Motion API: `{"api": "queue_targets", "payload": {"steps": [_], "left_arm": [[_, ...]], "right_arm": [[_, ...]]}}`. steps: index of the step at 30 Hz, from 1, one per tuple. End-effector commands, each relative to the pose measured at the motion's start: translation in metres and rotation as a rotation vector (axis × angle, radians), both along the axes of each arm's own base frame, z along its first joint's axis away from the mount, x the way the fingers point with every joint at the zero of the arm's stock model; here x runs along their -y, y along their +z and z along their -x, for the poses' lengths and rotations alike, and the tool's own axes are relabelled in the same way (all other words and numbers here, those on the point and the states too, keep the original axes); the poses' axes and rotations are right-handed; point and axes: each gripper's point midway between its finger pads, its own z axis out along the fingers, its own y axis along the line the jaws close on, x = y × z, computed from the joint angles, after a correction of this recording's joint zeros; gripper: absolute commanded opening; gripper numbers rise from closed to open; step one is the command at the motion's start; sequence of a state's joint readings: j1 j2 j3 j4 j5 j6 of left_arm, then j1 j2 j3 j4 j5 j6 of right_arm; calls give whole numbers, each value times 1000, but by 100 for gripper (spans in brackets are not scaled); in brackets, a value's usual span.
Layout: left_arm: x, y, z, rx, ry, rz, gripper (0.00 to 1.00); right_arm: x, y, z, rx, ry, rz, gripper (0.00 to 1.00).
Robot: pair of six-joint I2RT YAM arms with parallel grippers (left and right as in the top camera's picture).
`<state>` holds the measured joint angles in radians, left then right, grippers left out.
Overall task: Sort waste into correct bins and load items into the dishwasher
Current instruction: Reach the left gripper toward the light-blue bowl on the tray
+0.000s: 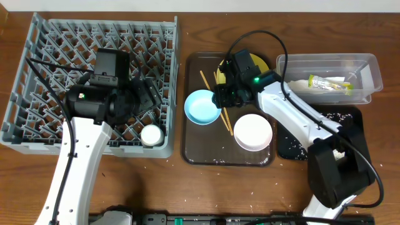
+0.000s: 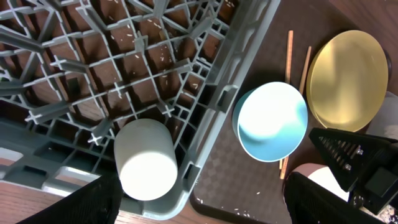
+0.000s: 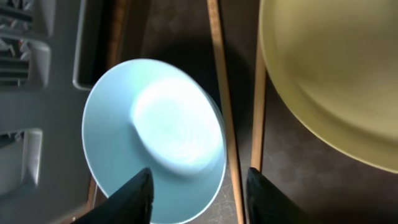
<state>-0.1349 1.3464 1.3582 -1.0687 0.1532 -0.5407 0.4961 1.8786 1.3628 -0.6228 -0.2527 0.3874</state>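
The grey dish rack [image 1: 37, 94] fills the left; a small white cup [image 1: 150, 135] stands upside down in its front right corner, also in the left wrist view [image 2: 146, 160]. My left gripper [image 1: 146, 99] [image 2: 199, 208] is open and empty above that corner. The light blue bowl [image 1: 201, 106] [image 3: 155, 137], the chopsticks [image 1: 209, 87] [image 3: 224, 112], the yellow plate [image 1: 261, 63] [image 3: 336, 74] and the white bowl [image 1: 253, 132] lie on the brown tray. My right gripper [image 1: 224, 97] [image 3: 199, 186] is open, its fingers astride the blue bowl's rim and one chopstick.
The brown serving tray [image 1: 194, 150] sits at centre. The clear tub [image 1: 369, 69] at the back right holds the green-and-yellow wrapper [image 1: 331, 84] and a white napkin [image 1: 300, 82]. The black tray [image 1: 353, 114] with rice scraps [image 1: 331, 115] lies in front of it, partly under my right arm.
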Motion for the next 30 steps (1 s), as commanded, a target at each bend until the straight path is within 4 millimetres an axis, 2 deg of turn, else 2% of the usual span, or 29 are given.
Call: {"api": "queue_targets", "payload": {"steps": [1, 4, 7, 12, 18, 21, 24, 27, 30], "left_arm": [[-1, 5, -3, 19, -14, -19, 83], [6, 5, -3, 27, -38, -17, 83], [23, 2, -7, 50, -87, -14, 83], [64, -10, -16, 57, -176, 1, 77], [127, -52, -32, -11, -227, 30, 76], [153, -73, -36, -60, -267, 16, 76], [168, -101, -36, -146, -276, -14, 76], [166, -128, -32, -237, -208, -30, 67], [161, -146, -27, -302, -151, -51, 64]], "right_arm": [[-4, -3, -1, 1, -12, 12, 41], [0, 4, -6, 13, -26, 4, 43], [14, 24, -17, 42, -65, -11, 46], [60, 79, -38, 129, -167, -42, 59], [119, 129, -43, 220, -297, -67, 67], [133, 138, -40, 228, -328, -66, 68], [140, 136, -35, 212, -338, -51, 70], [148, 130, -32, 195, -359, -8, 71], [154, 127, -30, 188, -375, 26, 72]]}}
